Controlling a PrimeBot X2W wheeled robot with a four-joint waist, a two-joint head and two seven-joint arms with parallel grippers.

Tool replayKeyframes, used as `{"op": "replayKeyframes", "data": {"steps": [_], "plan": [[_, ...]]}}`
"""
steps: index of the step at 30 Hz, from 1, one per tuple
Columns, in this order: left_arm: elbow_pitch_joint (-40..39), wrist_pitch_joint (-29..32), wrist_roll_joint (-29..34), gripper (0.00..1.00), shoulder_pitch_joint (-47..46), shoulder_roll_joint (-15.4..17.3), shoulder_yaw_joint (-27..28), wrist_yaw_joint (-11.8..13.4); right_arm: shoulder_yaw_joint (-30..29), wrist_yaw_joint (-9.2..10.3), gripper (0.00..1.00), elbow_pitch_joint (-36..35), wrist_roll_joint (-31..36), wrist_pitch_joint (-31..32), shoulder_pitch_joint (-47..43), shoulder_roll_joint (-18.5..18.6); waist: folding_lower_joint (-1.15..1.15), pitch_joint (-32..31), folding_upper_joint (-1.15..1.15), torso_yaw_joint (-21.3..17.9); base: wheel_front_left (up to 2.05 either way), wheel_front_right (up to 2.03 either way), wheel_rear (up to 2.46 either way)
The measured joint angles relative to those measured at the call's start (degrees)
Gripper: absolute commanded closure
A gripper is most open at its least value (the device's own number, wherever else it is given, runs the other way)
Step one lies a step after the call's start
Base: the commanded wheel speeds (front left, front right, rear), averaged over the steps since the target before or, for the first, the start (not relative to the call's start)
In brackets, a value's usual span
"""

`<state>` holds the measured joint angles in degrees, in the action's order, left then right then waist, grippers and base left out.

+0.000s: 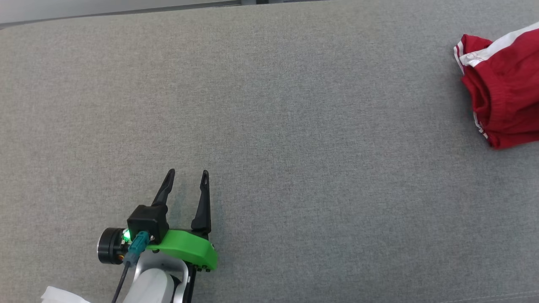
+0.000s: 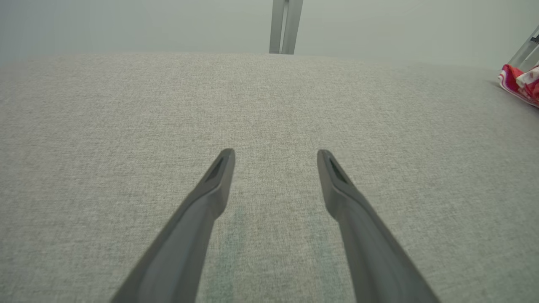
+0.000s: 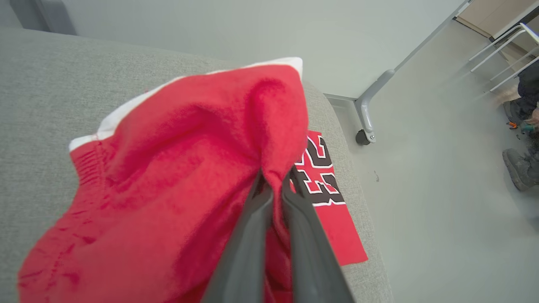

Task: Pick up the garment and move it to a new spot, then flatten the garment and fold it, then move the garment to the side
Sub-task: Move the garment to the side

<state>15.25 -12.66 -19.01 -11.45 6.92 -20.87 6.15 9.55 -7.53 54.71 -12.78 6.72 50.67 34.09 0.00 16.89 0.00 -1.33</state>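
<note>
**A:** ok so where's the garment (image 1: pixel 503 90) sitting right now?

**B:** Way over on the right side of the grey cloth-covered surface (image 1: pixel 294 126), and the head view's right edge cuts part of it off. It's well apart from the left end effector (image 1: pixel 188 172), which is down at the lower left. That one has its two dark fingers spread apart over bare surface, with nothing between them.

**A:** what does it look like?

**B:** Bright red, kind of a sports-kit look. There's a wide white band along one edge and thin white stripes near a hem. It's bunched and wrinkly, not flat at all. In the right wrist view one flatter bit lies close to the surface's rounded edge, with a black "23" outlined in white.

**A:** and the other arm?

**B:** The right end effector (image 3: pixel 276 176) has its fingers squeezed together on a fold of the red cloth, which humps up over the tips. Can't tell how much of it is off the surface. Past the edge there's pale floor (image 3: pixel 421 189) and a wheeled leg (image 3: pixel 364 134).
</note>
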Motion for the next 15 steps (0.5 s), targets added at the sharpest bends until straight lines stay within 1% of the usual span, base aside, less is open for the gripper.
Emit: {"op": "replayKeyframes", "data": {"steps": [5, 7, 8, 9, 15], "plan": [[-0.7, 0.36, 0.01, 0.0, -0.01, 0.4, -0.19, 0.37, -3.87, -0.01, 1.0, 4.81, 3.42, -2.86, 1.38, 0.19, 0.0, 1.24, 0.0, 0.75, 0.0, 0.0, 0.0], [-0.93, 0.48, 0.02, 0.0, -0.01, 0.57, -0.25, 0.42, -6.19, -0.01, 0.47, 7.08, 5.69, -4.04, 1.9, 0.31, 0.0, 1.68, 0.0, 1.02, 0.0, 0.0, 0.0], [-1.05, 0.49, 0.02, 0.0, -0.02, 0.66, -0.29, 0.42, -7.08, 0.0, 0.09, 7.99, 6.95, -4.75, 2.15, 0.42, 0.0, 1.88, 0.0, 1.13, 0.0, 0.0, 0.0], [-1.12, 0.51, 0.03, 0.0, -0.02, 0.68, -0.32, 0.44, -7.89, 0.0, 0.0, 8.56, 7.89, -5.34, 2.38, 0.42, 0.0, 2.03, 0.0, 1.21, 0.0, 0.0, 0.0], [-1.16, 0.49, 0.05, 0.0, -0.04, 0.76, -0.45, 0.92, -11.98, -0.01, 0.0, 11.28, 13.5, -7.93, 3.87, -1.53, 0.0, 2.44, 0.0, 1.04, 0.0, 0.0, 0.0]]}}
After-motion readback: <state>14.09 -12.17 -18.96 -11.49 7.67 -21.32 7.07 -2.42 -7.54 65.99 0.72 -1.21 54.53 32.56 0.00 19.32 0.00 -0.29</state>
